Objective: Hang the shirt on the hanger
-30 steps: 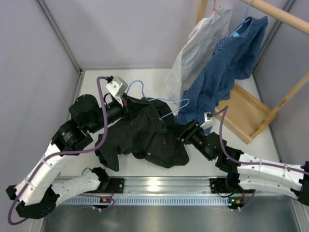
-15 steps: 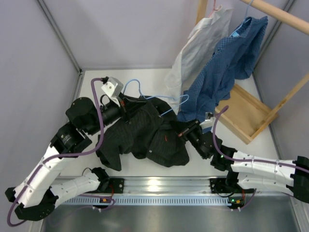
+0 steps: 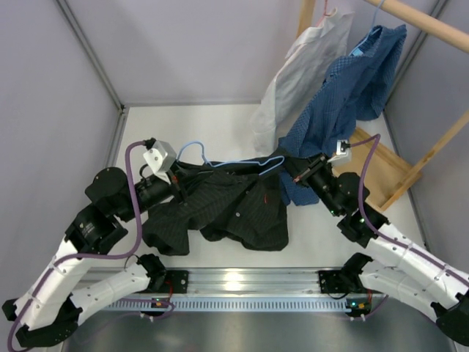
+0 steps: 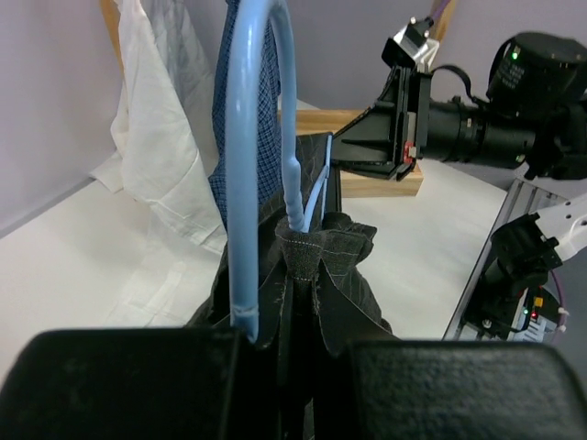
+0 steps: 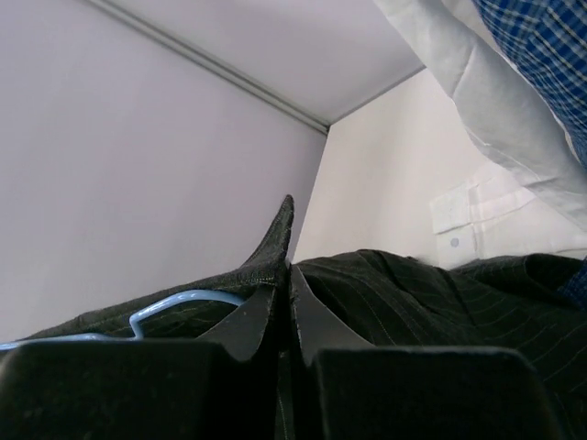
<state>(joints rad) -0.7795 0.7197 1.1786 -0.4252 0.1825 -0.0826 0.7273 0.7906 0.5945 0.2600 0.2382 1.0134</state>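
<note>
Now the left pincer (image 3: 179, 188) is clamped on the shirt (image 3: 234, 209) beside the hanger (image 3: 236, 163) hook, the right pincer (image 3: 292, 177) on its opposite end

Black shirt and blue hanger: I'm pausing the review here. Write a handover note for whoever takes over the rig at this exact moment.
Left gripper: shut on the hanger at the base of its hook, with collar fabric pinched in.
Right gripper: shut on a fold of the shirt, beside the hanger wire.
Position: the shirt is stretched between both grippers, and its lower part appears to rest on the table.
Done: the hanger is threaded in at the collar.
Left: the wire shows bare along the top edge towards the right gripper, so that shoulder probably needs pulling over. Then check the shirt sits evenly.
</note>
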